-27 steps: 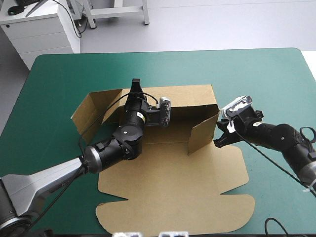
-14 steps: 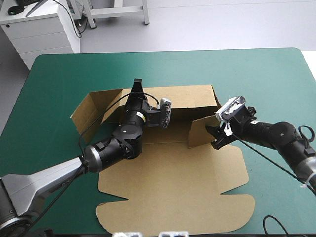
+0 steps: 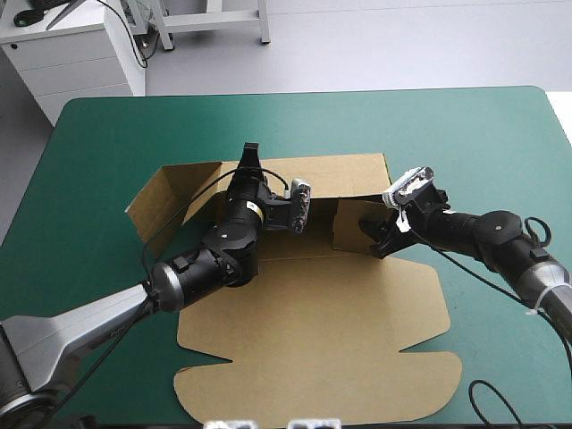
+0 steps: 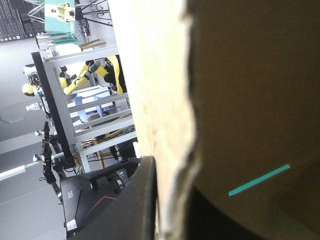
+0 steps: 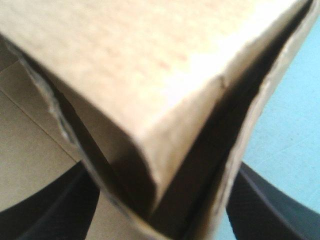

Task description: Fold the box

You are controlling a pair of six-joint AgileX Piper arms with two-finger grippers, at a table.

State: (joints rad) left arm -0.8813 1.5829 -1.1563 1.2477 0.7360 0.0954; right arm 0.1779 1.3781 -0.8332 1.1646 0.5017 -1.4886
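Starting at the left claw (image 3: 248,154): clamped hard on the top edge of the back wall (image 3: 344,174) of the brown box (image 3: 313,331), close to that wall's left end. Up close from the left wrist, one black finger (image 4: 125,205) pressed to the outer side of the pale cut edge, with a darker shape in shadow on the inner side. Pinching the board, then, and holding that wall upright.

Over to the right claw (image 3: 374,239): spread wide, gripping nothing. From the right wrist, black fingers (image 5: 40,210) well apart at either side, straddling a corner of folded board. Nosed right up against the right side flap (image 3: 350,225), which stands on edge and is swung inward over the tray floor, just in front of the back wall.

Moving outward along the box: at the far left end, a second flap (image 3: 165,201) half raised and leaning away from the wall. Toward the near edge, nothing but flat sheet: a broad lid panel (image 3: 304,375) with rounded tabs (image 3: 429,313) poking out at the right.

All of it resting on the teal-green tabletop (image 3: 107,134), roughly central, well short of the far edge, with the lid end close to the near edge.
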